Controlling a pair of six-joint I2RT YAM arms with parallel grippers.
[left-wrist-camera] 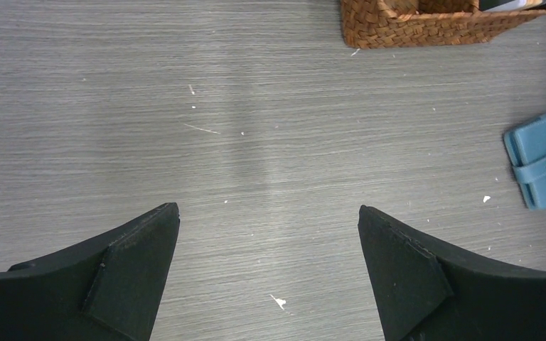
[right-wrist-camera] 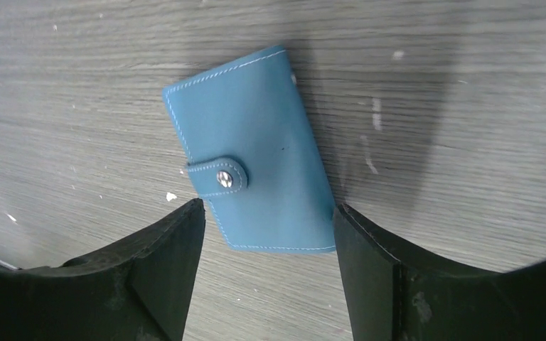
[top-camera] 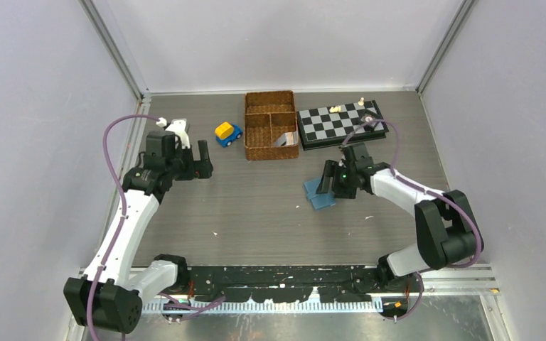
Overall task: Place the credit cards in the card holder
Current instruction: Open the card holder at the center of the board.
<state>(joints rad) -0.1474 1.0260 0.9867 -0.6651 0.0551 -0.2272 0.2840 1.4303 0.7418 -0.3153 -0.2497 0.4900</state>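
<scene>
Card holder (right-wrist-camera: pixel 256 142): teal, folded shut, snap tab fastened, lying flat on the tabletop (right-wrist-camera: pixel 434 85), nearer the arms than the wicker basket (top-camera: pixel 270 124) and slightly to its right.

Progress: judged early. The holder is not yet opened and no card shows in or beside it.

Credit cards (top-camera: pixel 282 140): probably the grey flat pieces leaning in the basket's near right compartment, none lifted.

Right pincer (right-wrist-camera: pixel 269 206): directly over the holder, jaws parted and straddling one short end, a finger just outside each long edge. Contact is unclear and nothing is grasped.

Left pincer (left-wrist-camera: pixel 266 209): spread wide and empty, over the tabletop left of the basket.
</scene>
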